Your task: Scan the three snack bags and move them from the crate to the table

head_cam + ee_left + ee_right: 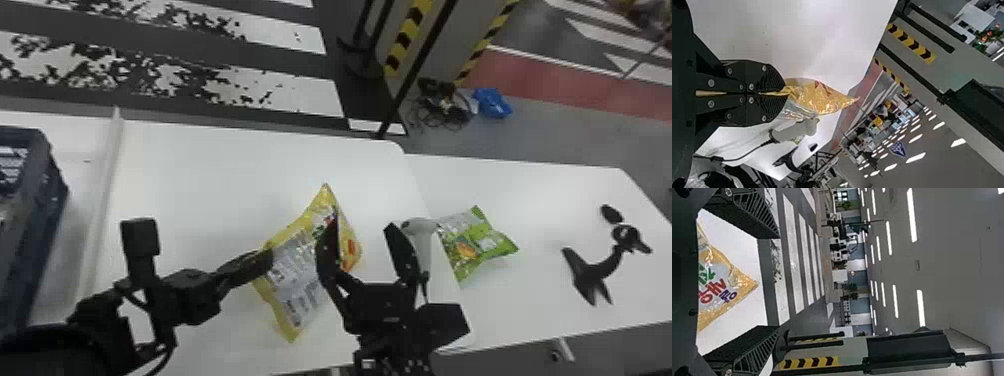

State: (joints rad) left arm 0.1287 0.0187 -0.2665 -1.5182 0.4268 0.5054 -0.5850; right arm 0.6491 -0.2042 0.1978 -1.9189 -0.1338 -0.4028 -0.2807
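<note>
Bag (297, 272), yellow, pinched in left hand (266, 258); right hand (363, 228) wide nearby; green bag (466, 248) on table (530, 200).

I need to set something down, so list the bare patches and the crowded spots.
Bare: the table between the pale ridge and the yellow bag, beyond the left gripper; also between the green bag and the black stand. Crowded: around the yellow bag, held by the left gripper, the open right gripper and the scanner close by.

Legible text: none.
Yellow snack bag (725, 280): green, red and purple lettering (716, 290), apparently a few large characters, too unclear to read.
</note>
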